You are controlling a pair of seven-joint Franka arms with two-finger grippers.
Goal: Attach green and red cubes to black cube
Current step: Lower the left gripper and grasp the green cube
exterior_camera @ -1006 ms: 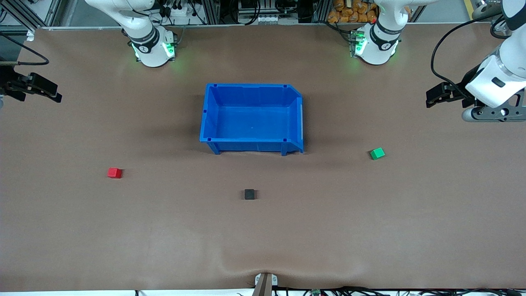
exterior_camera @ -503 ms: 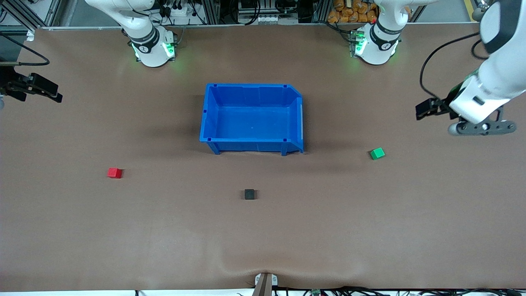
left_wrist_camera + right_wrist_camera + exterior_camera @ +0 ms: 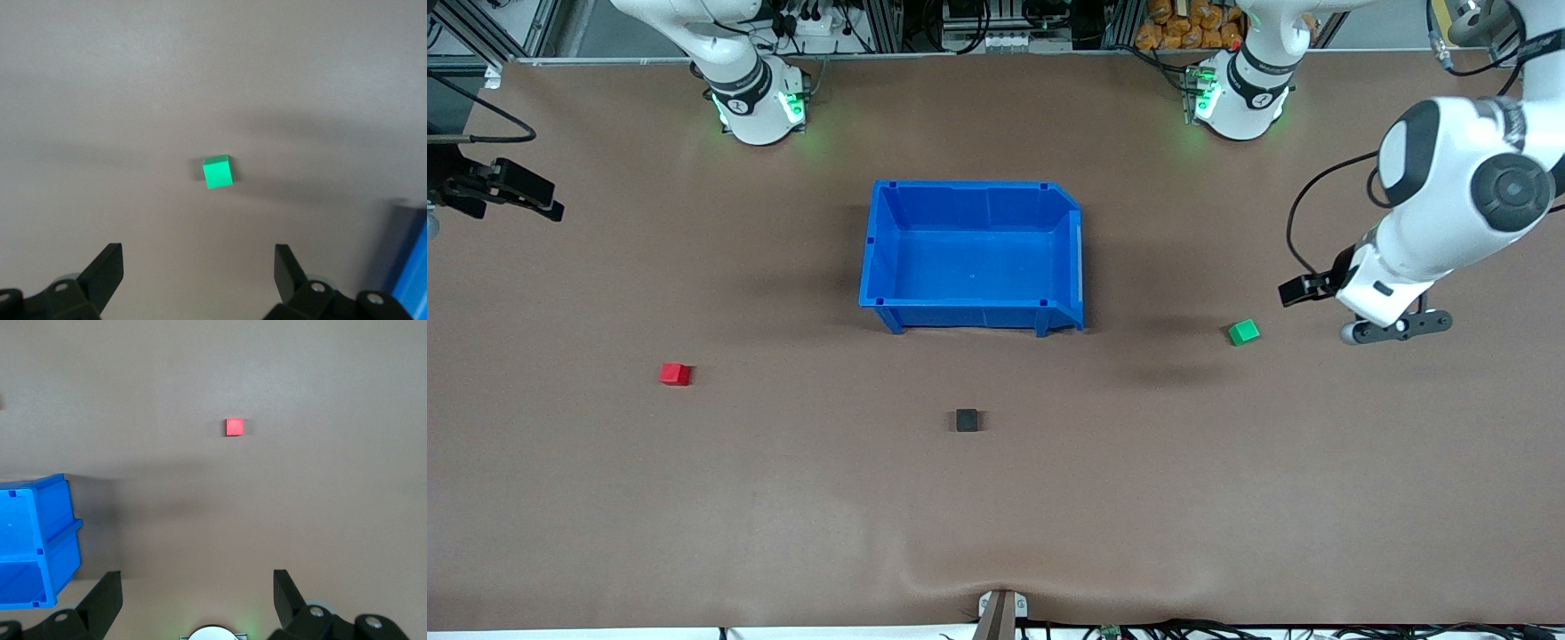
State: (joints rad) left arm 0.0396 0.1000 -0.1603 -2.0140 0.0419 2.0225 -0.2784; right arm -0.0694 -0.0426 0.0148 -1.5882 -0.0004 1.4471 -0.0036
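Left wrist view: green cube (image 3: 217, 173) ahead of open left gripper (image 3: 199, 263)

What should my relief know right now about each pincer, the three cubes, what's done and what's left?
Left pincer: open, empty, in the air beside the green cube, at the left arm's end of the table.
Right pincer: open, empty, waiting at the right arm's end.
Red cube: on the table, untouched.
Black cube: alone, nearer the front camera than the blue bin.
Done: nothing attached.
Left: grasp green and red, join both to black.
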